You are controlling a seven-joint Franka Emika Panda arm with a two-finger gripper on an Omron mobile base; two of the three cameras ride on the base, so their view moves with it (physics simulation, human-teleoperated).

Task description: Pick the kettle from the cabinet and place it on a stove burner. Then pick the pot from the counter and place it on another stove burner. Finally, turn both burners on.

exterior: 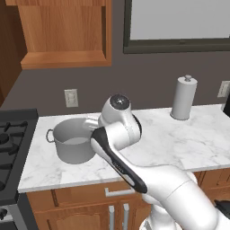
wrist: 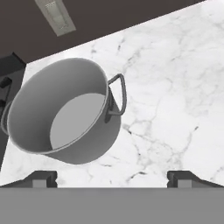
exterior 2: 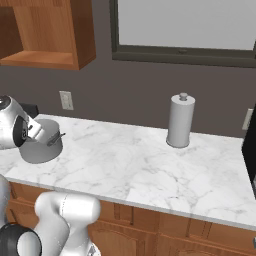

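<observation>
The pot (exterior: 72,143) is a wide grey steel stockpot with no lid, standing on the white marble counter (exterior: 188,139) close to its left end. From the hand view I look down into the pot (wrist: 65,114), with one loop handle (wrist: 120,94) turned toward the bare marble. My gripper (wrist: 113,178) hangs open above the counter, just beside the pot, with nothing between its fingertips (wrist: 43,177). The black stove burners (exterior: 9,134) lie left of the counter. The wooden cabinet (exterior: 67,36) hangs above. The kettle is out of view.
A tall grey cylinder with a knob top (exterior: 183,98) stands at the back right of the counter near the wall. A wall outlet (exterior: 71,97) sits behind the pot. My arm's elbow reaches over the counter's front edge.
</observation>
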